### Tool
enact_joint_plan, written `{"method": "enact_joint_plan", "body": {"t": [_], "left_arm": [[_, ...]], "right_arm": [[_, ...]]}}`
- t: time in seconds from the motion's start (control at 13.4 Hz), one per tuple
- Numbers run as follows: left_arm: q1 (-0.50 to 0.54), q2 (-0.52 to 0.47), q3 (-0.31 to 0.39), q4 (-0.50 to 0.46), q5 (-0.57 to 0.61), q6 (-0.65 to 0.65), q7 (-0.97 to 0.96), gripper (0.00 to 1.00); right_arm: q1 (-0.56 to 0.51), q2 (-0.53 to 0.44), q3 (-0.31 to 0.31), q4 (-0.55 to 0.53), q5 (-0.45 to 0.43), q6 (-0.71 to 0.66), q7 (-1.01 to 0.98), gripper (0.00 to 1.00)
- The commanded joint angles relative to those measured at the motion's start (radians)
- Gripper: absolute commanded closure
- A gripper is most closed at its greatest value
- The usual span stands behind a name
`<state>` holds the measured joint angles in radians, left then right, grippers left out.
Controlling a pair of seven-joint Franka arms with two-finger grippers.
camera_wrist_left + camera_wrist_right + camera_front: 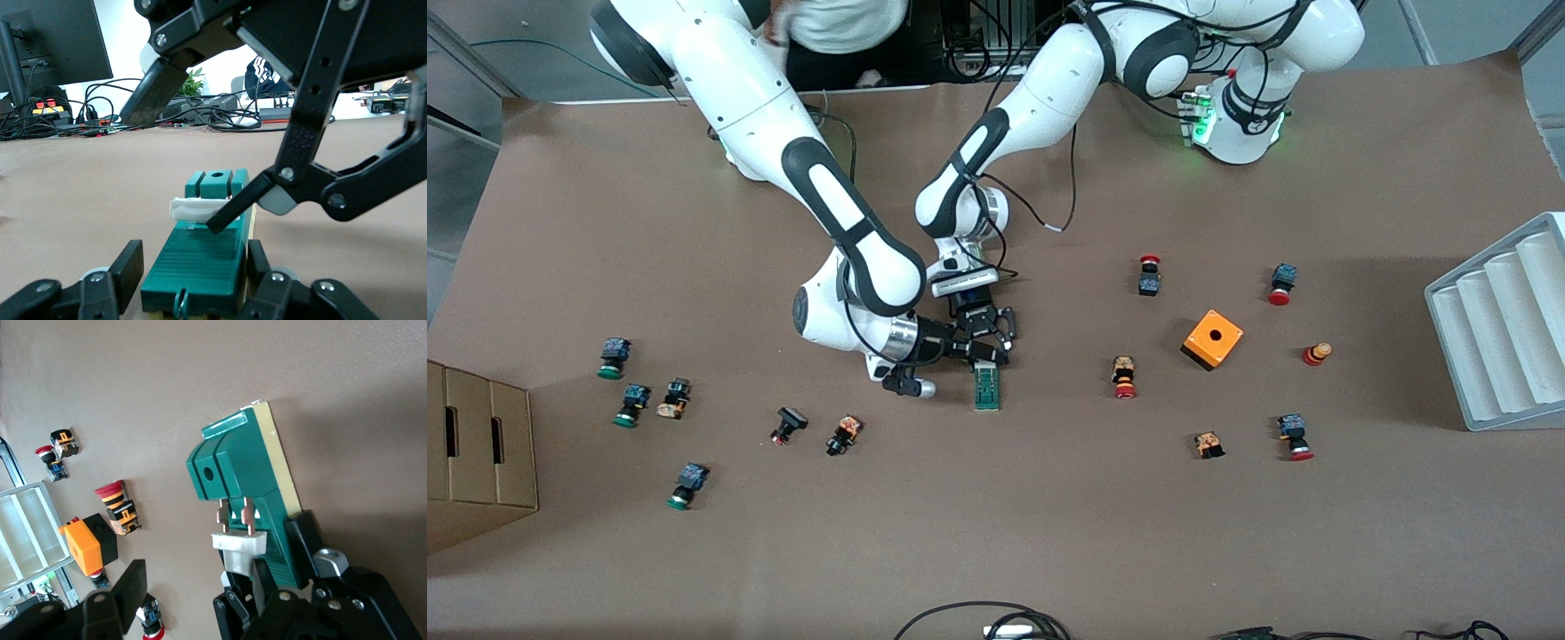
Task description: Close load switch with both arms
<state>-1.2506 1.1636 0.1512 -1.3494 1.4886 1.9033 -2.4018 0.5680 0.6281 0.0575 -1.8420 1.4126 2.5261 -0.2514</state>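
L gripper [193, 273]: part open, clamped across the base of the load switch [986, 388], one pad on each long side. R gripper [193, 583]: jaws apart, nothing held. One fingertip [230, 212] rests on the white lever [193, 208]; the other finger hangs clear above the table.

Arms: R arm [818, 191] comes from its base with the forearm low and the wrist turned, so the hand slants down over the table, aimed toward the L arm's end. L arm [1040, 98] reaches in to mid-table with the hand nearly level at the switch. Neither arm waits; both hands meet at one spot.

Table [1049, 533]: brown sheet. The switch lies about mid-table, nearer the front cam than both wrists. Orange box [1213, 339] and scattered push buttons [1125, 377] lie well apart from it and play no part.

Key relation: the switch's long axis runs toward/away from the front cam.
- L grips the end farther from the cam.
- The green hinge post [217, 183] is at the end nearer the cam.
- The lever sits on top between the L pads and the post, joined to the post by copper blades [233, 513].
- R tip comes at the lever from the side and above, roughly across the axis.

Judgement: L acts as the vice and R does the pressing. The next push prob. goes down onto the lever, with L resisting slide and tip. Can't tell if the blades are fully seated.
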Motion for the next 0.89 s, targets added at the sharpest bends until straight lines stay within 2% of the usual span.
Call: {"method": "enact_joint_plan", "body": {"t": [0.0, 0.82], "left_arm": [[0.005, 0.027, 0.001, -0.031, -0.05, -0.061, -0.019, 0.31], [0.005, 0.027, 0.001, -0.033, -0.05, -0.061, -0.019, 0.31]], "right_arm": [[0.018, -0.018, -0.002, -0.016, 0.037, 0.01, -0.014, 0.36], [0.02, -0.001, -0.004, -0.006, 0.028, 0.014, -0.017, 0.39]]}}
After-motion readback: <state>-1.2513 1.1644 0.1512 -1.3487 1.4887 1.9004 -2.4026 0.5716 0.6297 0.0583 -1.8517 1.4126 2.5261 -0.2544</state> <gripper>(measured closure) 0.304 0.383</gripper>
